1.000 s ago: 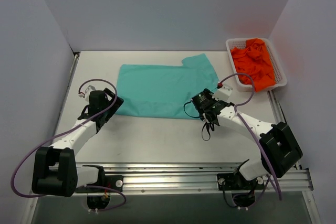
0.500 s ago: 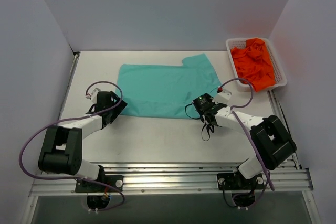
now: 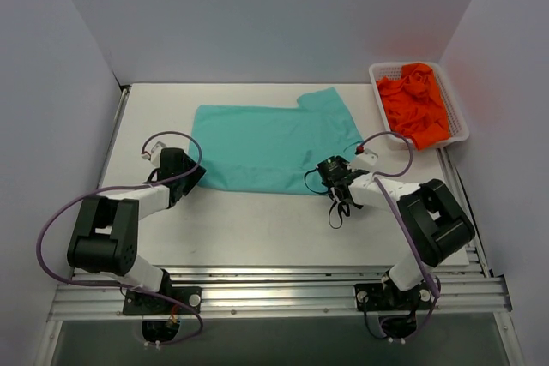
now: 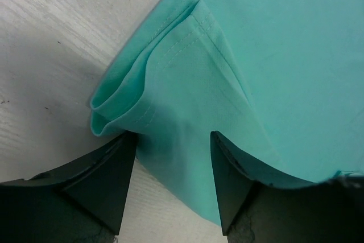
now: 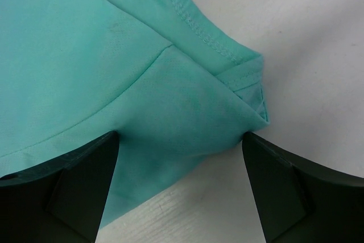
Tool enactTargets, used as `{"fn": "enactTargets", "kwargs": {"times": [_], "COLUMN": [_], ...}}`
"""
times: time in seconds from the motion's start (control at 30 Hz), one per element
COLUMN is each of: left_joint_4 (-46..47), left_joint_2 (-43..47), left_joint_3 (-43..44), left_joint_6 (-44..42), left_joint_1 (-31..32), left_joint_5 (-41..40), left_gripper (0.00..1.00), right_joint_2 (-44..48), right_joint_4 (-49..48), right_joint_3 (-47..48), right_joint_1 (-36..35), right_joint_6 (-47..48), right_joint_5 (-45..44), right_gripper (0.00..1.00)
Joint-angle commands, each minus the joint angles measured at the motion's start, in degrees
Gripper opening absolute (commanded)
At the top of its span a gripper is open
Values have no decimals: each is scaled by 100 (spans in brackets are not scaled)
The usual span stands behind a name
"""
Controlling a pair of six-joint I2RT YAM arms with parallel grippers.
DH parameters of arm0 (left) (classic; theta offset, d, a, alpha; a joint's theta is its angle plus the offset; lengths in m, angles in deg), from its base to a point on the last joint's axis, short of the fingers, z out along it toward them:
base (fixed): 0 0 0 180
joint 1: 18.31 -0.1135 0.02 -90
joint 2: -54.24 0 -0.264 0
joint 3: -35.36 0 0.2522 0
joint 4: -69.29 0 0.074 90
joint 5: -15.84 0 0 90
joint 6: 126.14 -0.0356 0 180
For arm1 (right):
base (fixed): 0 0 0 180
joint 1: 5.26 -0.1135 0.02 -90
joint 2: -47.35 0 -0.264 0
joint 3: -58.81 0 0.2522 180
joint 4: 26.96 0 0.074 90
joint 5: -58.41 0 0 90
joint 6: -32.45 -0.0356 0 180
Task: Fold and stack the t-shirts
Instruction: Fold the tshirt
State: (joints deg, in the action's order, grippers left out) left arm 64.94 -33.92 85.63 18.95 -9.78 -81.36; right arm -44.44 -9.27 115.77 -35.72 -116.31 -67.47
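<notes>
Both arms have eased down to the teal shirt [image 3: 266, 143], flat on the worktop [image 3: 257, 220] beside the basket [image 3: 461, 122]; left pincer [image 4: 170, 138] and right pincer [image 5: 181, 138] gape astride its near corners, seemingly ready to lift for folding.

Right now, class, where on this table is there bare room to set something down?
Free: the grey table strip between the spread teal-green cloth t-shirt and the metal rail. Crowded: the shirt's near corners, at the left end effector and right end effector; far right, the white plastic basket of orange t-shirts.
</notes>
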Motion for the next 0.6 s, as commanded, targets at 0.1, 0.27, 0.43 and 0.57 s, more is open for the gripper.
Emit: {"fn": "enactTargets", "kwargs": {"times": [0.1,0.27,0.43,0.57], "left_joint_4": [-88,-97,-106,-106], "left_joint_2": [-201,-263,-246,-289], "left_joint_3": [84,93,84,84], "left_joint_6": [-42,-60,-60,-51], "left_joint_1": [-1,-1,-1,-1], "left_joint_5": [-80,-106,-159,-176], "left_gripper": [48,18,2,2], "right_joint_2": [-111,-190,-103,29], "right_joint_4": [-93,-120,-59,-67], "right_joint_3": [-163,-163,-198,-286], "right_joint_1": [110,137,145,154], "right_joint_6": [-39,-12,-4,14], "right_joint_5": [-33,11,11,63], "right_gripper": [68,24,5,5]}}
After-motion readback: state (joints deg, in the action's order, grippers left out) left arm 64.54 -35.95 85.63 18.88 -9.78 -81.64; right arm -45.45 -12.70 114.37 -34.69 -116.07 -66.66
